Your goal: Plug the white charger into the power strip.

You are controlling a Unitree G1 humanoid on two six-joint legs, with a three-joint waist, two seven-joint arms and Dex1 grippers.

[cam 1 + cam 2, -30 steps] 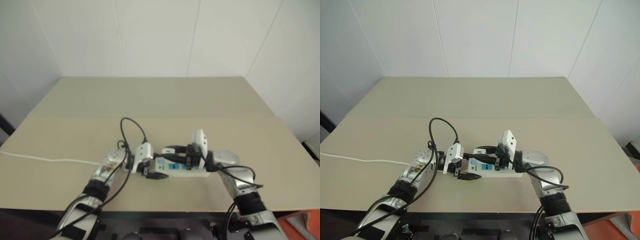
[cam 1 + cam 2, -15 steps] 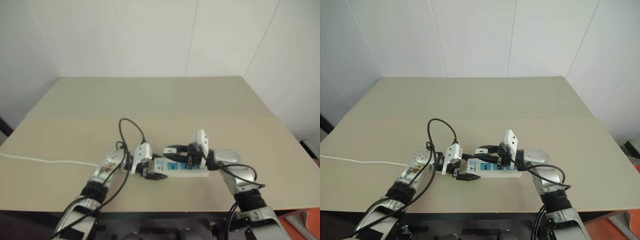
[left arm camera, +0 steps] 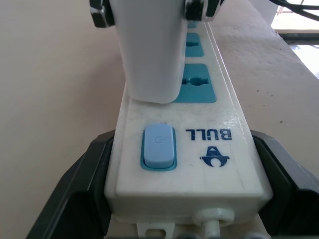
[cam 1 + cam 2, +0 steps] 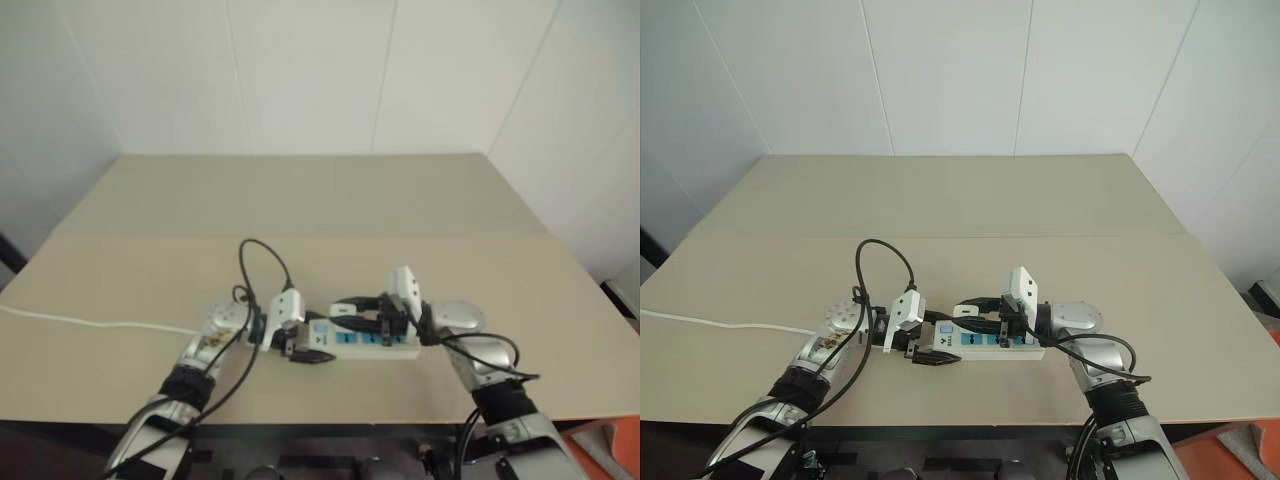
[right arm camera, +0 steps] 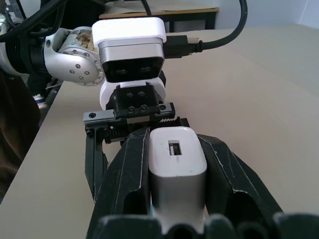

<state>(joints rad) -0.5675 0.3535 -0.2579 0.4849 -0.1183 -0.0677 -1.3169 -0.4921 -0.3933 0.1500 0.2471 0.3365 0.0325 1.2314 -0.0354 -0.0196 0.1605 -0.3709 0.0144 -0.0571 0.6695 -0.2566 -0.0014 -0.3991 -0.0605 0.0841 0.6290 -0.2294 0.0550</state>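
- The strip (image 4: 985, 342) lies flat on the desk (image 4: 940, 200) close to its near edge, long axis running from 9 to 3 o'clock, with the switch (image 3: 159, 147) at the 9 o'clock end.
- The left end effector (image 4: 928, 350) comes in from 9 o'clock and is closed on the strip's switch end; in the left wrist view its black fingers (image 3: 75, 189) press against both long sides of the strip.
- The right end effector (image 4: 975, 312) comes in from 3 o'clock, pointing towards 9 o'clock, and is clamped on the charger (image 5: 178, 172); in the right wrist view its fingers (image 5: 127, 179) pinch the charger on two sides.
- The charger sits over the strip between the two end effectors, its lower end at the strip's top face just past the switch and beside the first blue socket (image 3: 199, 83). Whether its pins are in a socket cannot be told.
- A thin white cord (image 4: 725, 322) runs over the desk from the strip's switch end towards 9 o'clock.
- Past the strip, towards 12 o'clock, the desk reaches a white panelled wall (image 4: 960, 70).
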